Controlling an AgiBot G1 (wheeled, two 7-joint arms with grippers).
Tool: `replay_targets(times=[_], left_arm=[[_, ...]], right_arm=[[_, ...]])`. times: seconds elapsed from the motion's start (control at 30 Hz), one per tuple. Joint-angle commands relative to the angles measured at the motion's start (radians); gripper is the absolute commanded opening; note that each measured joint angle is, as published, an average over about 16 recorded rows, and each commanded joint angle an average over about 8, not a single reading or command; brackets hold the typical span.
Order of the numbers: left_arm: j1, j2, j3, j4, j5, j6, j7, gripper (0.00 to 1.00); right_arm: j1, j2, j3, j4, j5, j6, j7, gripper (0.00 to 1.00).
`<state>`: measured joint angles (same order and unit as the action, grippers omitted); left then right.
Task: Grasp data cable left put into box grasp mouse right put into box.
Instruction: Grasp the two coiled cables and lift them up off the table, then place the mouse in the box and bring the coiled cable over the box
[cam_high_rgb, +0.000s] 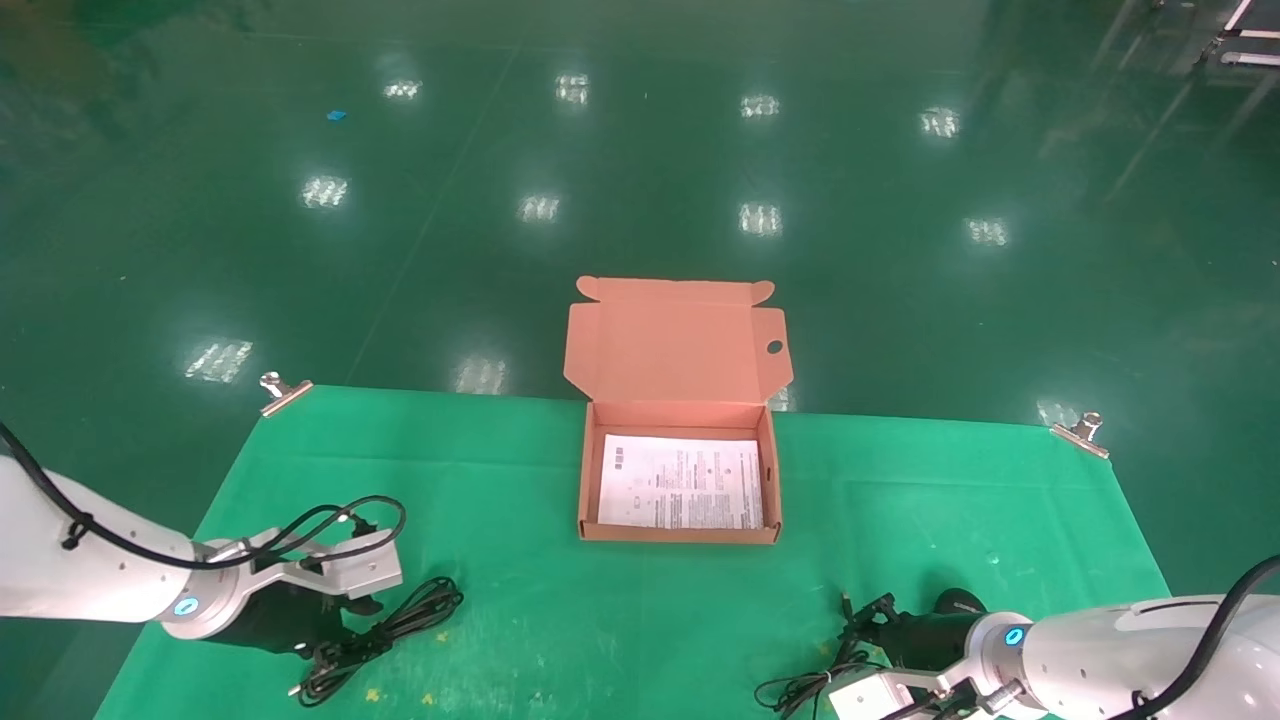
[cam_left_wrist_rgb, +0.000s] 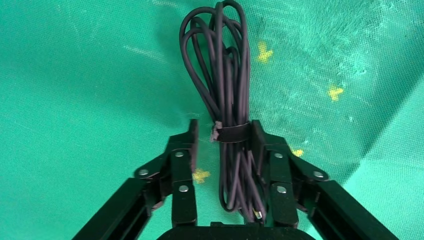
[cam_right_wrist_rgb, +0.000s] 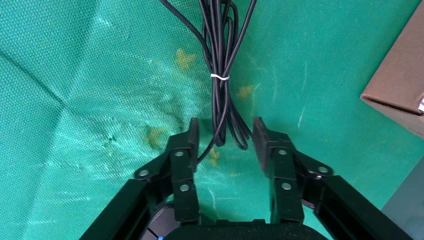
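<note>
Left wrist view: left gripper (cam_left_wrist_rgb: 221, 135) jaws released, straddling data cable (cam_left_wrist_rgb: 225, 100) flat on bench (cam_high_rgb: 520, 480), not yet clenched. Right gripper (cam_right_wrist_rgb: 223, 134) jaws likewise released around cord of mouse (cam_high_rgb: 955, 605). Box (cam_high_rgb: 680, 535) open, holding only a printed sheet (cam_high_rgb: 682, 482); both placements remaining.

White arms, black screw-studded end effector (cam_left_wrist_rgb: 222, 135)
</note>
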<state>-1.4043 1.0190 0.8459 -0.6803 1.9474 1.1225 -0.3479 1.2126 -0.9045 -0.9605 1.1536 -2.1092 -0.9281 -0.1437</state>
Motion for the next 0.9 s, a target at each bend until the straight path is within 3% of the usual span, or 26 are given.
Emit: replay_targets(times=[0.03, 0.5, 0.7, 0.9], left_arm=[[0.0, 0.0, 0.0, 0.0, 0.0, 0.0, 0.0, 0.0], [-0.005, -0.01, -0.004, -0.005, -0.007, 0.008, 0.002, 0.0], [-0.034, -0.113, -0.033, -0.079, -0.052, 0.069, 0.048, 0.0], [-0.061, -0.236, -0.066, -0.22, -0.075, 0.082, 0.115, 0.0]], right_arm=[[0.0, 0.0, 0.0, 0.0, 0.0, 0.0, 0.0, 0.0], [0.0, 0.008, 0.007, 0.002, 0.009, 0.004, 0.004, 0.0], [-0.001, 0.048, 0.034, 0.021, 0.02, 0.021, 0.046, 0.0], [0.033, 0.111, 0.078, 0.135, -0.023, 0.012, 0.162, 0.0]])
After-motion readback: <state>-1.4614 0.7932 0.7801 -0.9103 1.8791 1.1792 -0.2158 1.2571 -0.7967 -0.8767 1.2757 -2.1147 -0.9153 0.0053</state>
